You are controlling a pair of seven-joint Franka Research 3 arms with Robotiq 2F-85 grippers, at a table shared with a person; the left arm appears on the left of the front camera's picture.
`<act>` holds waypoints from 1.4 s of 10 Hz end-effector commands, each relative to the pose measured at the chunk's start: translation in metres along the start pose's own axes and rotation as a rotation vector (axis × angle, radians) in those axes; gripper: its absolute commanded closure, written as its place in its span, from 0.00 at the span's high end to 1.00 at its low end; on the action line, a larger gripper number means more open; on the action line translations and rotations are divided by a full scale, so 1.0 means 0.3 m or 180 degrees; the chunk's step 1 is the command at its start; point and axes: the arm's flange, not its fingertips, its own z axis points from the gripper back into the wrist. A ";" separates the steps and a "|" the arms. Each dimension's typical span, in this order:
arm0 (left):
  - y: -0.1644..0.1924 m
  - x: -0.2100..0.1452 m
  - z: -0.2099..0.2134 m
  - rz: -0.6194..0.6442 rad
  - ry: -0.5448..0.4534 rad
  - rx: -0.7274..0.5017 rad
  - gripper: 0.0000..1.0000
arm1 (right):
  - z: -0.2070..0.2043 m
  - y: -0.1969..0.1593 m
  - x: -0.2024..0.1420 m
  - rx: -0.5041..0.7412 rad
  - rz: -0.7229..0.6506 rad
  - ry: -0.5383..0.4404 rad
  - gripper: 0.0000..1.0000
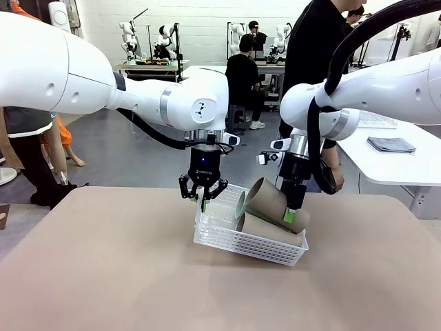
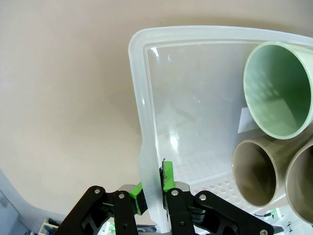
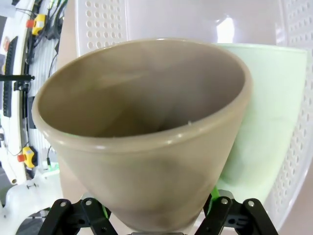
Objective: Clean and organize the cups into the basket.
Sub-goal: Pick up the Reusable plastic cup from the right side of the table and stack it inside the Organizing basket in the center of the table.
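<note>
Mint cup and a tan cup crowd the basket; left fingers pinch its rim, right fingers clasp another tan cup above.

From the robot's side we look level across the table at the person, mid-distance. Our left wrist camera sits very close, looking down its fingers onto the basket rim. Our right wrist camera sits tight against a tan cup. All three views share the basket with its cups.
</note>
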 end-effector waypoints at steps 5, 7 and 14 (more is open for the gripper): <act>0.004 -0.003 0.004 0.0001 -0.0003 0.0000 0.00 | -0.002 0.037 0.026 0.0057 0.0289 0.0102 1.00; 0.004 -0.003 0.004 0.0001 -0.0003 0.0000 0.00 | 0.018 0.060 0.029 0.0008 0.0325 0.0067 1.00; 0.004 -0.003 0.004 0.0001 -0.0003 0.0000 0.00 | 0.066 0.036 0.009 -0.0053 0.0262 -0.0151 1.00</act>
